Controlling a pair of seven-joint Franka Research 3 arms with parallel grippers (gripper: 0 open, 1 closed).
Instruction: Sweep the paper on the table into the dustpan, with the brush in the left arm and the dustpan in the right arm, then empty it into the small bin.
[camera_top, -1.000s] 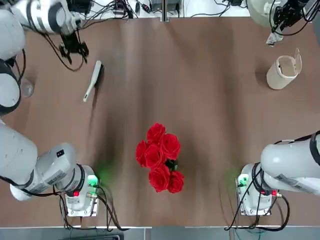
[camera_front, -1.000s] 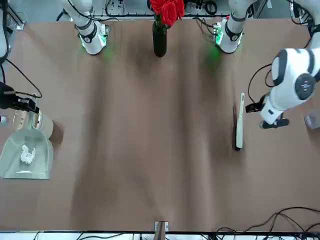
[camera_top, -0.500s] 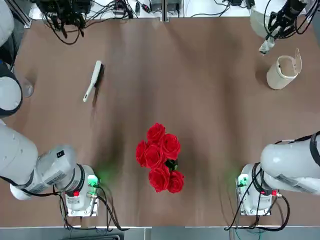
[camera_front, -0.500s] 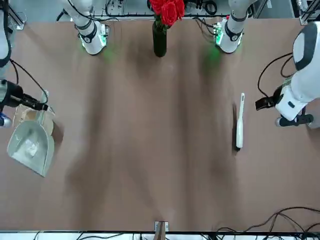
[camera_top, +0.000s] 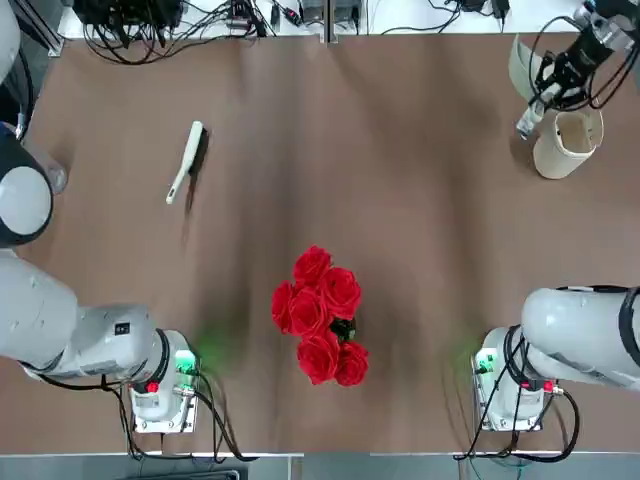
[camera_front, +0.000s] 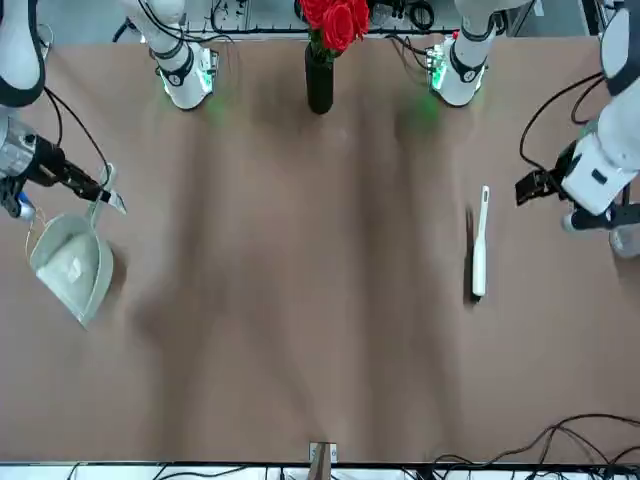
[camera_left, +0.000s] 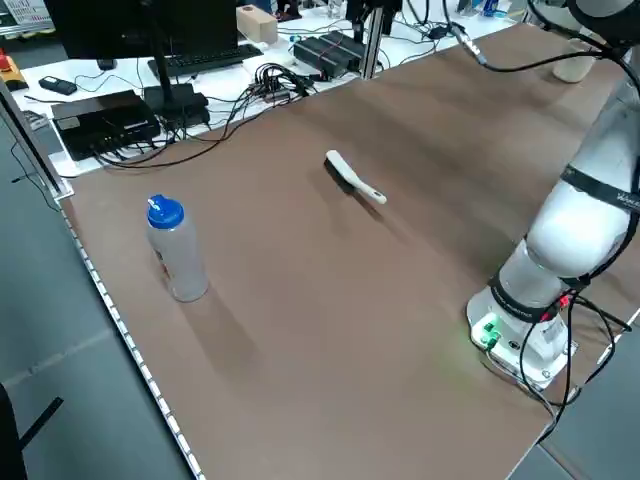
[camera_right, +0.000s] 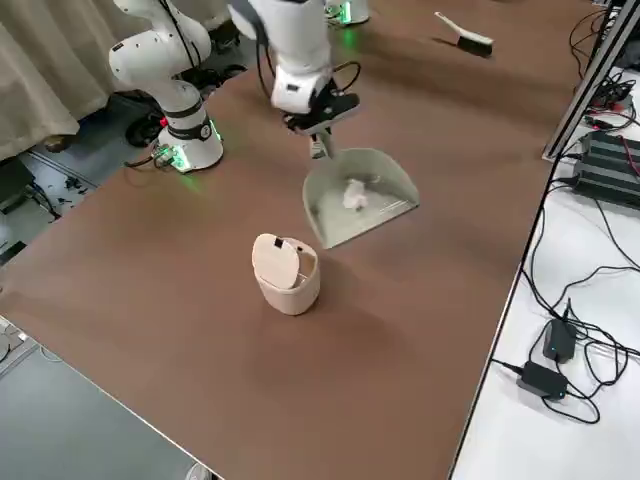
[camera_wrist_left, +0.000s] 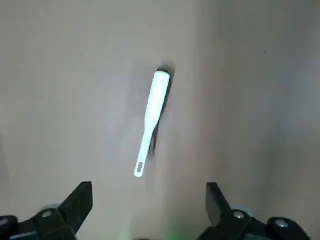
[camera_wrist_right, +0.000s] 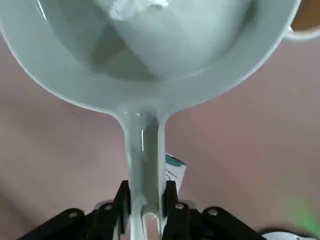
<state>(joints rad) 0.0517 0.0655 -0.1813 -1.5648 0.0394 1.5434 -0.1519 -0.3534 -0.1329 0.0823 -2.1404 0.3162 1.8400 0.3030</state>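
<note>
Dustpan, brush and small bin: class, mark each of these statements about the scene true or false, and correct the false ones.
1. The right gripper is shut on the dustpan. True.
2. The paper lies on the bare table. False: it sits in the dustpan.
3. The left gripper holds the brush. False: its jaws are open and the brush lies on the table.
4. The small bin has its lid flipped up. True.
5. Red roses stand between the arms' bases. True.
</note>
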